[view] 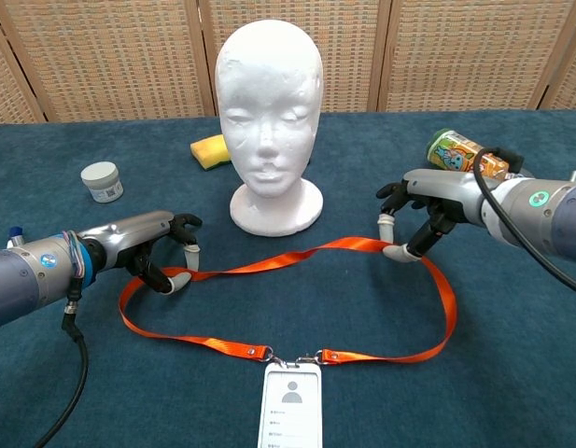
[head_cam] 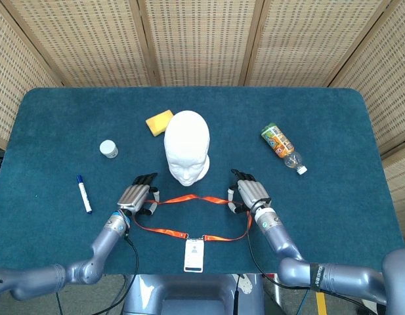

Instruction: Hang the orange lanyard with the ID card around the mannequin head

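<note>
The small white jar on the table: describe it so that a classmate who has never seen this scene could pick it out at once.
Start at the white mannequin head in the middle of the blue table. Look left, past the yellow sponge, to the small white jar. It is the only short round lidded pot, standing above the blue-capped marker.
</note>
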Robot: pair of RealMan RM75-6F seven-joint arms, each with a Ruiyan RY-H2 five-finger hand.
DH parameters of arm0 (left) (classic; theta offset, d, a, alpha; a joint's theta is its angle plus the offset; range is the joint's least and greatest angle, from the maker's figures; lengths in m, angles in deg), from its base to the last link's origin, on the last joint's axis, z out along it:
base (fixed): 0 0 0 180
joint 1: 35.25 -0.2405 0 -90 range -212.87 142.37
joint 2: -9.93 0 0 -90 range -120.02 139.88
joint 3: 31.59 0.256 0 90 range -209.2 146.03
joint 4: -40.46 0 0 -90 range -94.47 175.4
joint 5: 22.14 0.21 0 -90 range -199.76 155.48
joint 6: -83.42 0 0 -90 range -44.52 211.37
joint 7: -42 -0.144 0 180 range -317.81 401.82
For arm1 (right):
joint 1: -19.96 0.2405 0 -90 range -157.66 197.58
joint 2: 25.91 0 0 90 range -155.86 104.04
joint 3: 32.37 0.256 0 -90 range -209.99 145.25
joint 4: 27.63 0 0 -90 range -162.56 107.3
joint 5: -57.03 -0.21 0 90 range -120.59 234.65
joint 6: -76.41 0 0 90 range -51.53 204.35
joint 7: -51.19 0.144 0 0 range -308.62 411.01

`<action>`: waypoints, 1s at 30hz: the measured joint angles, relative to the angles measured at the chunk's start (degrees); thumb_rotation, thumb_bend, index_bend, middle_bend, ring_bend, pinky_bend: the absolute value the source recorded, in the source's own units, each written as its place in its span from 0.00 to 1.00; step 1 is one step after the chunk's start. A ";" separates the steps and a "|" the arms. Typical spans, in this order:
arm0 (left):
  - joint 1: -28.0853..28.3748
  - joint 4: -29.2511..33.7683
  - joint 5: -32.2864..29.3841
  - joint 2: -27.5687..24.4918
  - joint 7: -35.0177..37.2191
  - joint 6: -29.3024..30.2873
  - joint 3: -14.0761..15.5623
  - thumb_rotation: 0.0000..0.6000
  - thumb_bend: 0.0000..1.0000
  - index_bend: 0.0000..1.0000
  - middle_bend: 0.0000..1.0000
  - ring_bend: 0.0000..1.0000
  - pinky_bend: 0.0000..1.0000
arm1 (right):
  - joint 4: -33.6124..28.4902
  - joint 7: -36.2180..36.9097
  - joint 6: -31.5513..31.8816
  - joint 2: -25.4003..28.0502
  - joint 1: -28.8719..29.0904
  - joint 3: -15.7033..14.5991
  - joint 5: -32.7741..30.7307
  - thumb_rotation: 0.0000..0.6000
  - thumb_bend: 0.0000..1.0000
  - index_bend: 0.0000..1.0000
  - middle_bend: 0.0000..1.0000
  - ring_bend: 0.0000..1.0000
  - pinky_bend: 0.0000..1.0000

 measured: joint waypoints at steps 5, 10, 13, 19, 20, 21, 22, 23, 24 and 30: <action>-0.25 -0.10 0.61 0.27 0.68 0.41 -0.24 1.00 0.50 0.66 0.00 0.00 0.00 | -0.20 0.18 0.06 0.12 -0.01 -0.04 0.16 1.00 0.49 0.71 0.00 0.00 0.00; -0.81 0.35 2.08 0.08 2.01 1.12 -0.36 1.00 0.51 0.68 0.00 0.00 0.00 | -0.83 0.50 0.20 0.67 -0.30 -0.19 0.63 1.00 0.49 0.71 0.00 0.00 0.00; -1.70 1.32 4.08 -0.45 3.24 2.42 -0.10 1.00 0.51 0.68 0.00 0.00 0.00 | -1.82 1.34 0.56 1.41 -0.90 -0.17 1.38 1.00 0.49 0.71 0.00 0.00 0.00; -4.60 3.04 11.90 -2.07 7.19 7.59 1.40 1.00 0.52 0.69 0.00 0.00 0.00 | -4.38 4.78 2.06 3.60 -3.19 0.32 3.36 1.00 0.49 0.72 0.00 0.00 0.00; -5.20 3.23 13.66 -2.43 8.29 8.76 1.68 1.00 0.52 0.69 0.00 0.00 0.00 | -4.94 5.28 2.40 3.98 -3.59 0.37 4.02 1.00 0.49 0.72 0.00 0.00 0.00; -5.63 3.37 14.90 -2.70 9.13 9.62 1.88 1.00 0.52 0.69 0.00 0.00 0.00 | -5.54 5.77 2.80 4.34 -4.00 0.43 4.79 1.00 0.49 0.72 0.00 0.00 0.00; -6.03 3.48 16.09 -2.95 9.94 10.48 2.04 1.00 0.52 0.68 0.00 0.00 0.00 | -6.44 6.47 3.43 4.84 -4.57 0.52 5.93 1.00 0.49 0.72 0.00 0.00 0.00; -6.53 3.63 17.59 -3.28 10.92 11.64 2.24 1.00 0.52 0.68 0.00 0.00 0.00 | -7.20 6.99 3.96 5.22 -5.01 0.61 6.78 1.00 0.49 0.72 0.00 0.00 0.00; -6.89 3.73 18.64 -3.51 11.61 12.52 2.37 1.00 0.52 0.68 0.00 0.00 0.00 | -7.99 7.48 4.55 5.59 -5.43 0.71 7.56 1.00 0.49 0.72 0.00 0.00 0.00; -9.25 5.19 24.03 -5.31 14.22 17.93 3.10 1.00 0.52 0.69 0.00 0.00 0.00 | -13.05 8.51 9.38 7.53 -7.66 1.48 10.48 1.00 0.49 0.72 0.00 0.00 0.00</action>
